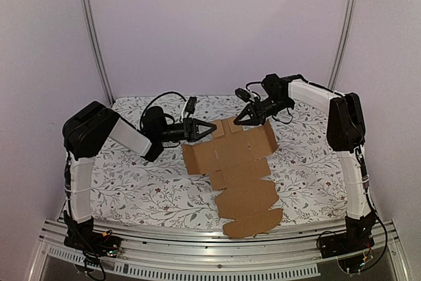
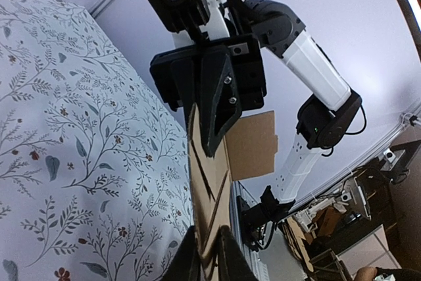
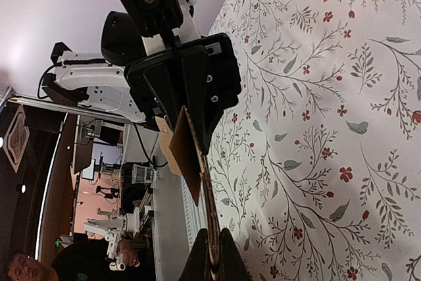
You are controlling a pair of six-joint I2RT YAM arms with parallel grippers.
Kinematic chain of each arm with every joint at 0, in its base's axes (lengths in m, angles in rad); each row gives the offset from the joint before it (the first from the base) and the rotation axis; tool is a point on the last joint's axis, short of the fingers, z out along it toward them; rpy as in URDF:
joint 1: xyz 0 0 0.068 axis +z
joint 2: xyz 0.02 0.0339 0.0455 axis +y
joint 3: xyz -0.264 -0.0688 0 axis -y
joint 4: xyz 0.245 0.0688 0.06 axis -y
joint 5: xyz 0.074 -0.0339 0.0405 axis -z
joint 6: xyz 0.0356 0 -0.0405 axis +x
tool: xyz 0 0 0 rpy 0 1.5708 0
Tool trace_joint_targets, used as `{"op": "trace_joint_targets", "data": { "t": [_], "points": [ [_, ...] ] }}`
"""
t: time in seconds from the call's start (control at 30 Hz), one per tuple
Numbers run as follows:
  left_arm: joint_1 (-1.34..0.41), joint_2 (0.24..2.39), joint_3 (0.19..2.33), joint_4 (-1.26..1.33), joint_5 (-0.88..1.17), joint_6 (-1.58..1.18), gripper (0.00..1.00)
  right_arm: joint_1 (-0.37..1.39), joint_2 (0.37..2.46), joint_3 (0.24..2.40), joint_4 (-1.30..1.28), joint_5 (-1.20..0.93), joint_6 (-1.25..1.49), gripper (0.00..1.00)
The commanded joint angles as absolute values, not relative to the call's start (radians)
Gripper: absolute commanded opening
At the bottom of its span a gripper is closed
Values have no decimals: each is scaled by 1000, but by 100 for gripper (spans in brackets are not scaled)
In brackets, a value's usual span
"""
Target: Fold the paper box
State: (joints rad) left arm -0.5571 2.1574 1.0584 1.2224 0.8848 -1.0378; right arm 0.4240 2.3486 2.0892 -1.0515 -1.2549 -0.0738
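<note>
1. Left claw (image 1: 206,128) and right claw (image 1: 241,118) both clenched on paper box (image 1: 231,157) far edge, facing each other.
2. Rest of sheet extends nearward of claws, its far part held up off the table.
3. Nearly all folds left, I judge.

Black-and-white arms (image 1: 355,182); black wedge-shaped pincers (image 1: 212,127), seemingly fastened with screws.

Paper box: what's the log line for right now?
paper box: unfolded sheet | left fingers: shut on its far edge | right fingers: shut on its far edge

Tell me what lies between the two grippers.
Only the far flaps of the paper box, pinched by left gripper and right gripper; the top view shows it.
</note>
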Motion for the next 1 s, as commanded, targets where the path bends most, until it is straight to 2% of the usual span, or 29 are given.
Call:
{"op": "trace_joint_targets", "data": {
  "t": [0.0, 0.13, 0.23, 0.3, 0.47, 0.63, 0.8, 0.97],
  "points": [
    [-577, 2185, 1074, 1275, 914, -1055, 7, 442, 2344, 2080, -1023, -1213, -35, 0],
    [-575, 2184, 1064, 1273, 908, -1065, 0, 442, 2342, 2075, -1023, -1215, -34, 0],
    [-573, 2177, 1053, 1278, 898, -1069, 0, 441, 2339, 2065, -1025, -1247, -37, 9],
    [-571, 2172, 1048, 1278, 892, -1068, 0, 442, 2337, 2053, -1026, -1245, -37, 10],
    [-568, 2168, 1048, 1275, 885, -1066, 0, 442, 2329, 2035, -1025, -1236, -46, 0],
    [-566, 2160, 1049, 1230, 877, -1045, 1, 444, 2317, 2028, -1025, -1216, -70, 0],
    [-559, 2052, 1018, 931, 831, -829, 23, 445, 2296, 2034, -1031, -1159, -102, 0],
    [-563, 1931, 1078, 481, 818, -550, 29, 449, 2280, 2035, -1045, -1160, -120, 0]
  ]
}}
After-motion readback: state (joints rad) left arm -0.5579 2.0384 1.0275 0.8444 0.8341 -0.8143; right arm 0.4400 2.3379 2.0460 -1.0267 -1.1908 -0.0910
